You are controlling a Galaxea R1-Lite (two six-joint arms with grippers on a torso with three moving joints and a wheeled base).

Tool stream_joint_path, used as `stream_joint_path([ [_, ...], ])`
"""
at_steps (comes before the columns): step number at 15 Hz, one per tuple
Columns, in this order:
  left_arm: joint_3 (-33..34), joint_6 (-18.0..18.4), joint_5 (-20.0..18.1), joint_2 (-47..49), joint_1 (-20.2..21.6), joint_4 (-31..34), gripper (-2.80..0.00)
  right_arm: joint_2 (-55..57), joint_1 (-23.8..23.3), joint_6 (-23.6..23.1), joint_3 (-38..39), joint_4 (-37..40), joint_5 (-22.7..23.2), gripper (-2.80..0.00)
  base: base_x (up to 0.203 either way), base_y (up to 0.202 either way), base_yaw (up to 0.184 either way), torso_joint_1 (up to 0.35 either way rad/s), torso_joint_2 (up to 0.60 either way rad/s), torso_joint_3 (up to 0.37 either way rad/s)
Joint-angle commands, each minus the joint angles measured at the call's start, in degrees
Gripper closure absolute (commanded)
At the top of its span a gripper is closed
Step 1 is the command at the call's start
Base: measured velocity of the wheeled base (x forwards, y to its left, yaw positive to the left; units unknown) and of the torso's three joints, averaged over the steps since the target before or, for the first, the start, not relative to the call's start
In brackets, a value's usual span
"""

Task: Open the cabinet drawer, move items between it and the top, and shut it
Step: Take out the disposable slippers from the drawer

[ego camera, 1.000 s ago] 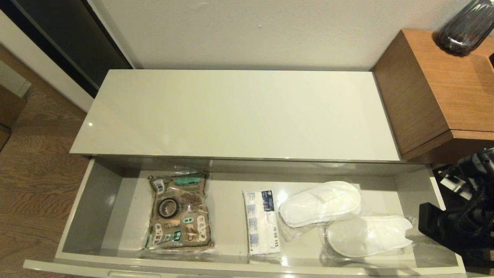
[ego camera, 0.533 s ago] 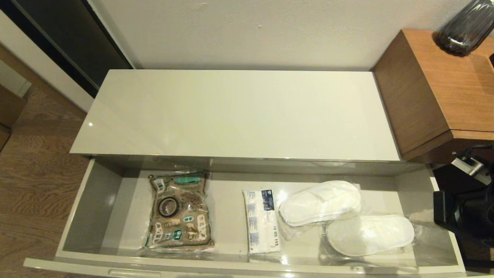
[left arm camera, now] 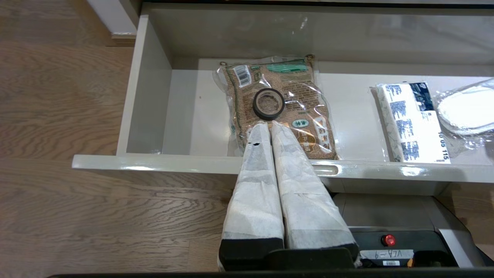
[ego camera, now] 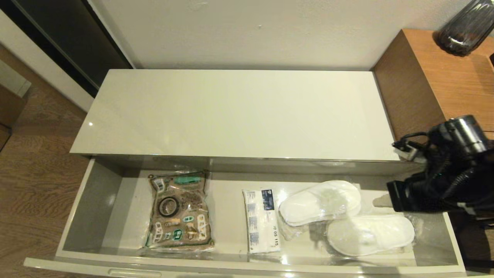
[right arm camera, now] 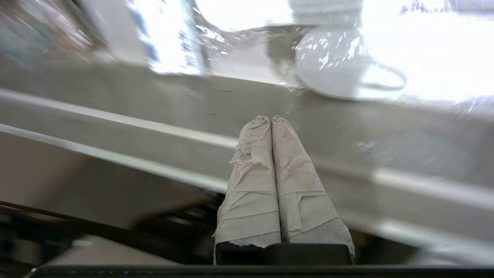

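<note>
The cabinet drawer stood open, tape roll, tissue pack and slippers inside, the top bare. My right hand, fingers pressed together and holding nothing, hung beside the slippers; next it must open. My left hand, likewise closed, idled outside the drawer's front, unseen from my head.

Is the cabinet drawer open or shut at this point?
Open. The drawer is pulled out from under the top, showing its grey inside with the tissue pack and slippers.
</note>
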Motion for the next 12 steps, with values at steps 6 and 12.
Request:
stream_joint_path([
  [6, 0.0, 0.0, 0.0, 0.1, 0.0, 0.0, 0.0, 7.1, 7.3, -6.6, -23.3, 41.2, -12.7, 0.0, 0.0, 0.0, 0.0, 0.0, 0.0, 0.0],
  [12, 0.0, 0.0, 0.0, 0.1, 0.0, -0.1, 0.0, 12.6, 7.8, -13.4, -17.3, 32.6, -21.3, 0.0, 0.0, 0.0, 0.0, 0.0, 0.0, 0.0],
])
